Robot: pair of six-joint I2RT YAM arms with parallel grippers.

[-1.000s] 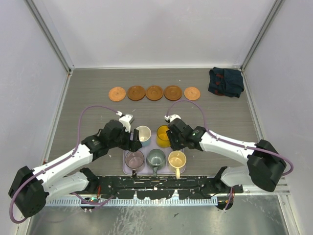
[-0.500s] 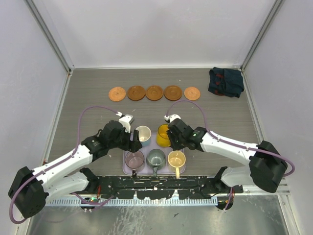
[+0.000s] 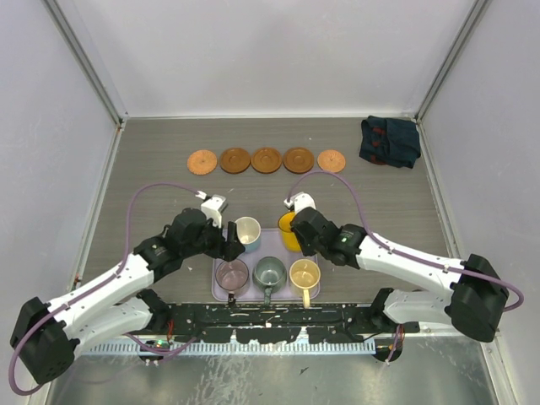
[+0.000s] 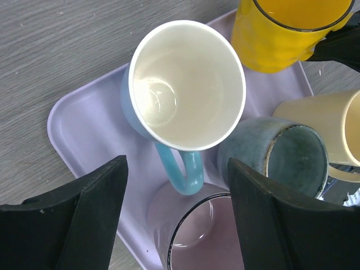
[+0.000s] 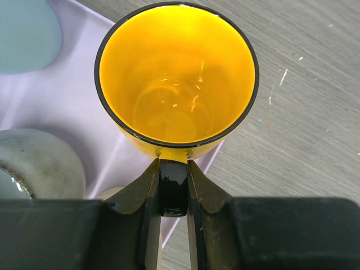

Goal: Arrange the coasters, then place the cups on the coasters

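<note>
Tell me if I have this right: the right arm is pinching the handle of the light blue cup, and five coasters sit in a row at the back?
One thing is off: the right gripper is pinching the handle of the orange-yellow cup, not the light blue cup; the right wrist view shows it. The five coasters do sit in a row at the back.

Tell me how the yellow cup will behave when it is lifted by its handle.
Glossy glaze on the yellow cup suggests hard ceramic: probably rigid, fairly heavy for its size, and chippable. The right tool pinches only the thin dark handle, so the cup may swing or slip round. It stands empty, so nothing should spill.
</note>
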